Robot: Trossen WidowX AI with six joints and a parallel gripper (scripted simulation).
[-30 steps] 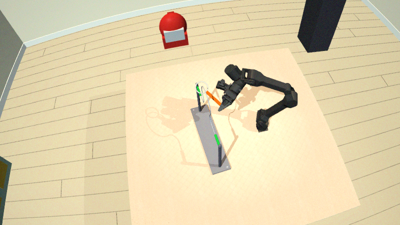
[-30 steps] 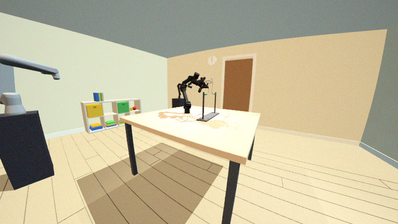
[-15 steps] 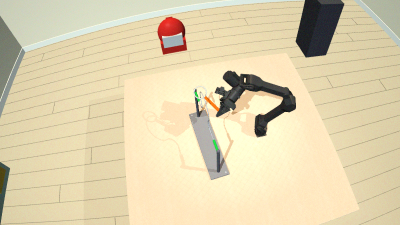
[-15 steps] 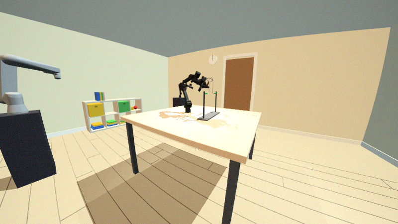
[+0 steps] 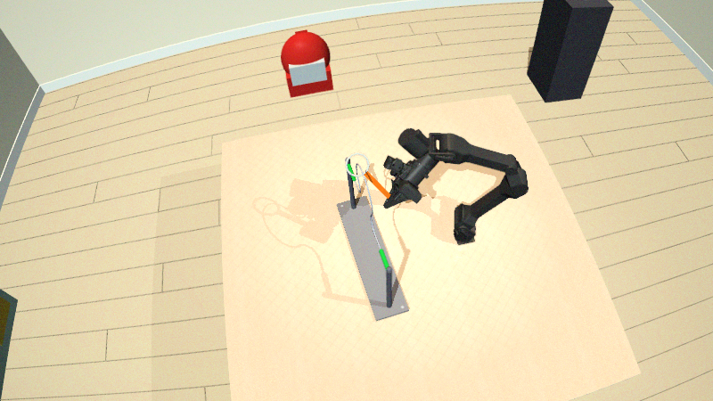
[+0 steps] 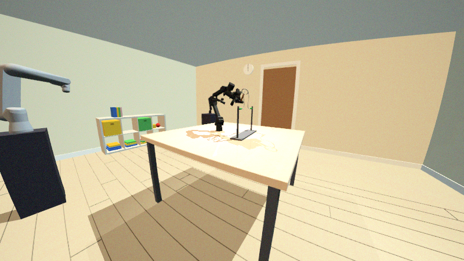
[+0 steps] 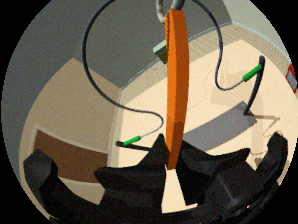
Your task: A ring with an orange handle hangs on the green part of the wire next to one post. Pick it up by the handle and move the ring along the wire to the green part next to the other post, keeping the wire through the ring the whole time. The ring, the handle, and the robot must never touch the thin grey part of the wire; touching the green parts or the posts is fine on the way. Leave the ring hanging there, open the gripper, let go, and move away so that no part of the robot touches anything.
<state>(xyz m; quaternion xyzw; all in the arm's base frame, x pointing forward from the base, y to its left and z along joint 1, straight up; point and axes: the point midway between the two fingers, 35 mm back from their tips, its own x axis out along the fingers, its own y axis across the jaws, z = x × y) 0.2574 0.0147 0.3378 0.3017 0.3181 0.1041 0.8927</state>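
The ring (image 5: 359, 153) (image 6: 245, 91) is held up in the air near the top of the far post (image 5: 351, 193) (image 6: 252, 117), around the wire by that post's green part (image 5: 351, 169) (image 7: 252, 70). Its orange handle (image 5: 377, 185) (image 7: 176, 85) slants down into my gripper (image 5: 389, 201) (image 6: 239, 98) (image 7: 165, 136), which is shut on the handle's lower end. The thin grey wire (image 5: 372, 215) (image 7: 90, 65) curves on to the other green part (image 5: 382, 257) (image 7: 132, 140) at the near post (image 5: 389, 286) (image 6: 238, 123). In the wrist view the ring is cut off at the top edge.
Both posts stand on a grey base plate (image 5: 362, 240) (image 6: 243, 134) (image 7: 225, 125) on the table (image 6: 227, 159). The arm's base (image 5: 463, 232) stands to the right of the plate. A red object (image 5: 305, 61) and a dark cabinet (image 5: 568, 47) stand on the floor beyond.
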